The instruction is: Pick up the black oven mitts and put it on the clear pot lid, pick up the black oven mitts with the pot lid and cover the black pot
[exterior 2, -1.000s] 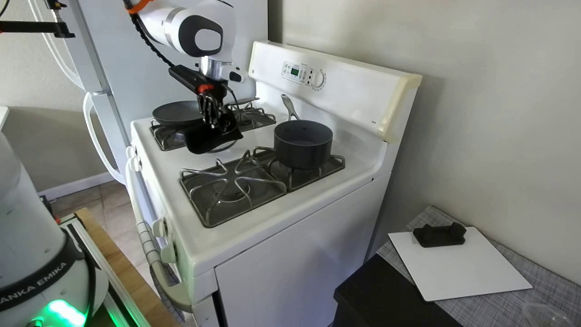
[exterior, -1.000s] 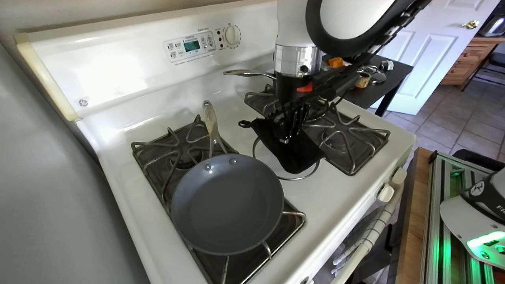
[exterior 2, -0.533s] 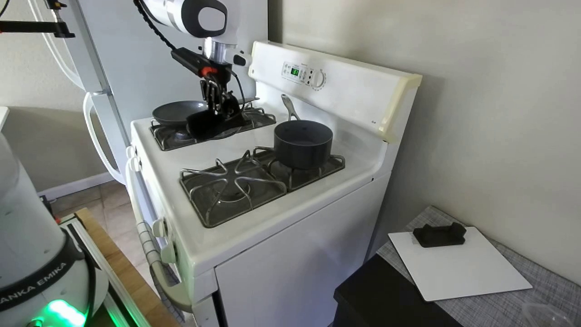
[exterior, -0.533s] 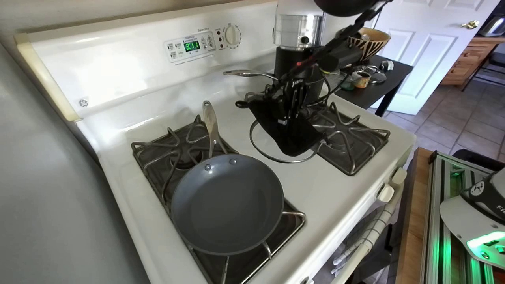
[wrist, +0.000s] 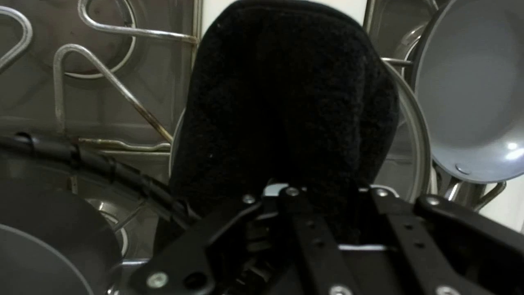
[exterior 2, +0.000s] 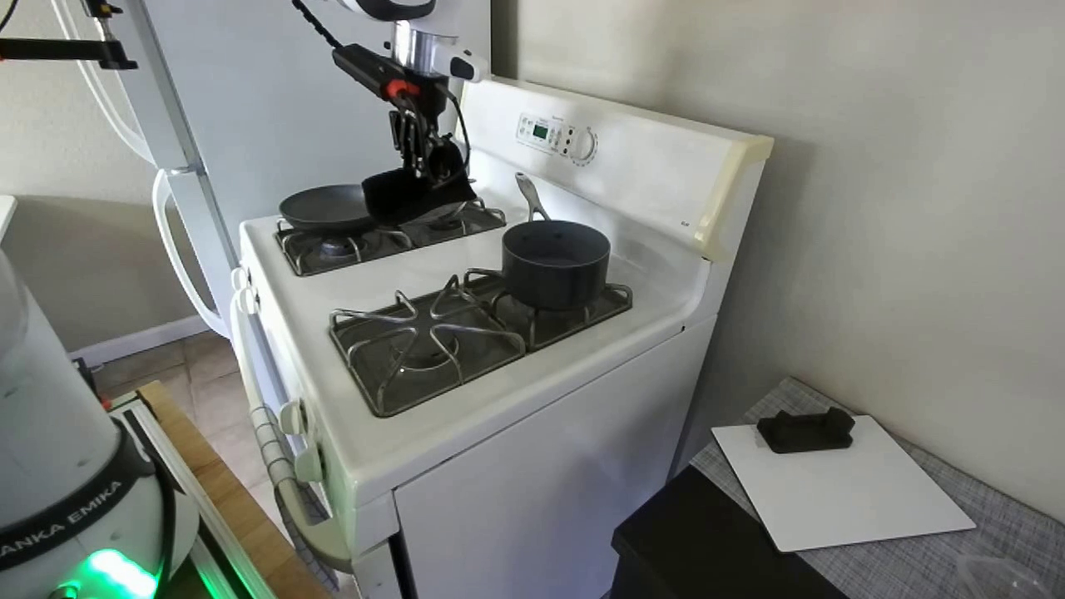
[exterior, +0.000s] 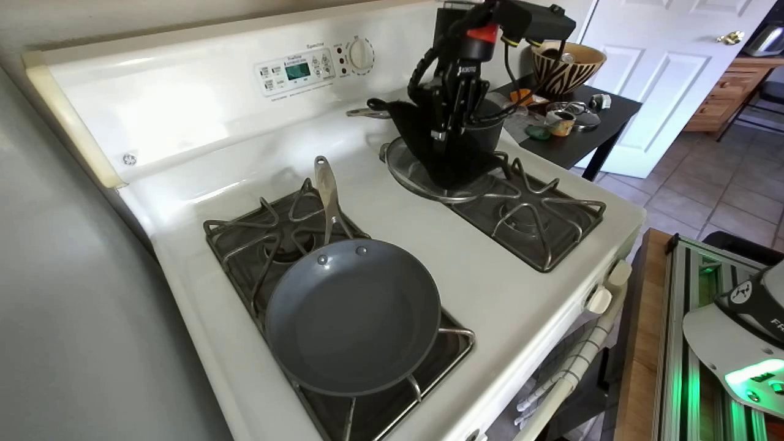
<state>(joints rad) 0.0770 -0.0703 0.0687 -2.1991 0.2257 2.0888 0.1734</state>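
My gripper [exterior: 450, 130] is shut on the black oven mitts [exterior: 438, 162], which drape flat under the fingers; both also show in the wrist view, the gripper [wrist: 327, 192] with the mitts [wrist: 278, 102]. The clear pot lid [exterior: 404, 160] hangs just beneath the mitts, raised above the stove; its metal rim shows in the wrist view [wrist: 423, 139]. The lid's handle is hidden under the cloth. The black pot [exterior 2: 555, 279] stands uncovered on a rear burner, apart from the lid. In an exterior view the pot [exterior: 490, 131] is partly behind my gripper; it also shows in the wrist view [wrist: 41, 209].
A grey frying pan [exterior: 355, 318] sits on the burners at the opposite side of the stove. The stove's back panel [exterior 2: 616, 133] rises behind the pot. Raised metal grates [exterior 2: 428, 333] stand in front of the pot. A striped bowl [exterior: 566, 67] stands on a dark side table.
My gripper has risen and moved toward the back of the stove, carrying the mitts and the lid together. The lid has lifted clear of the stovetop. The pot and frying pan have not moved.
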